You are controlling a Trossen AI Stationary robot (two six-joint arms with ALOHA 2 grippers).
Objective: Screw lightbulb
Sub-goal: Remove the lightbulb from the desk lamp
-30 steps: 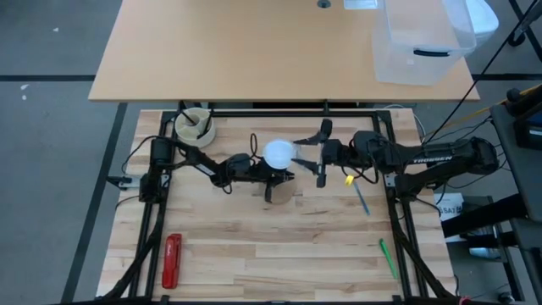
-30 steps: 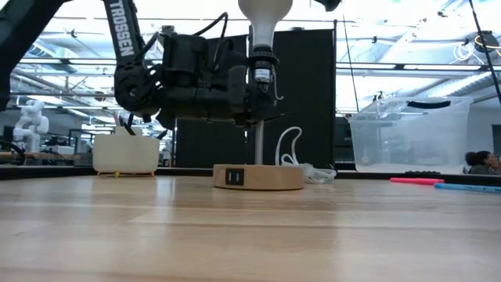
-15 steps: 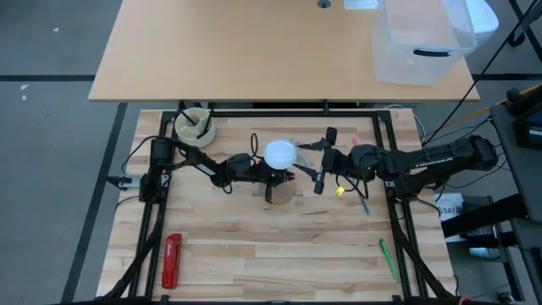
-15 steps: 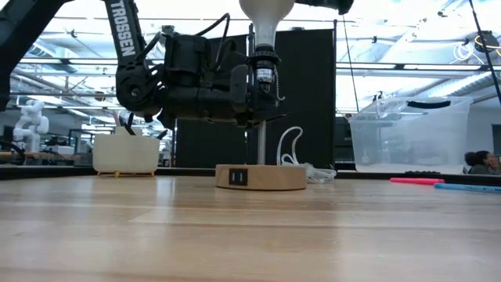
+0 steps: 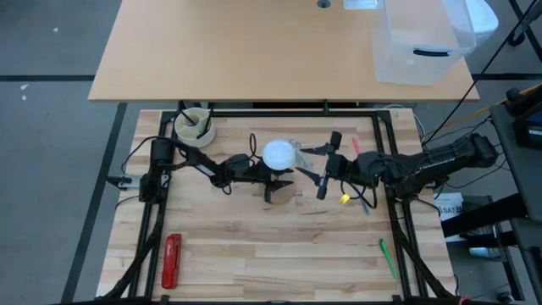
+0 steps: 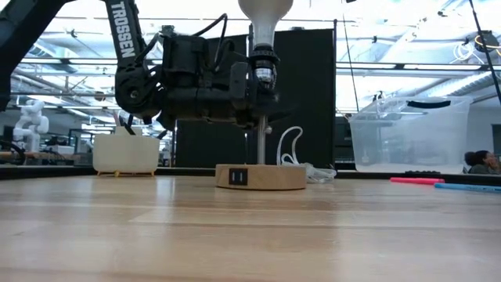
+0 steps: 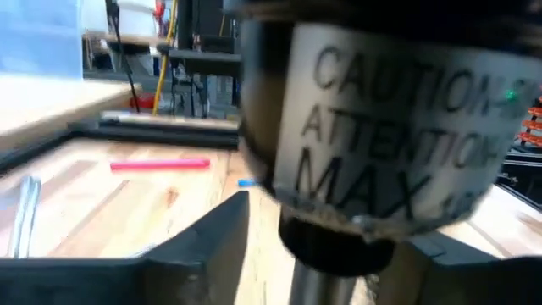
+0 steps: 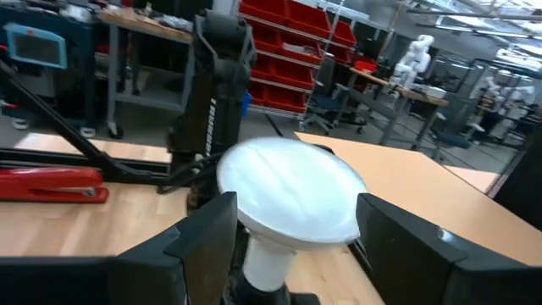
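White lightbulb (image 5: pixel 279 154), one, two pincers beside

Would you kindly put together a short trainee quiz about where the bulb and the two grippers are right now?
1. True or false: the right gripper is gripping the lightbulb.
2. The lightbulb is: A lying on the table; B up on a stand with a round wooden base; C inside a clear bin.
3. Which gripper is at the socket under the bulb?

Key: 1 false, it is open and apart from the bulb. 2 B. 3 the left gripper.
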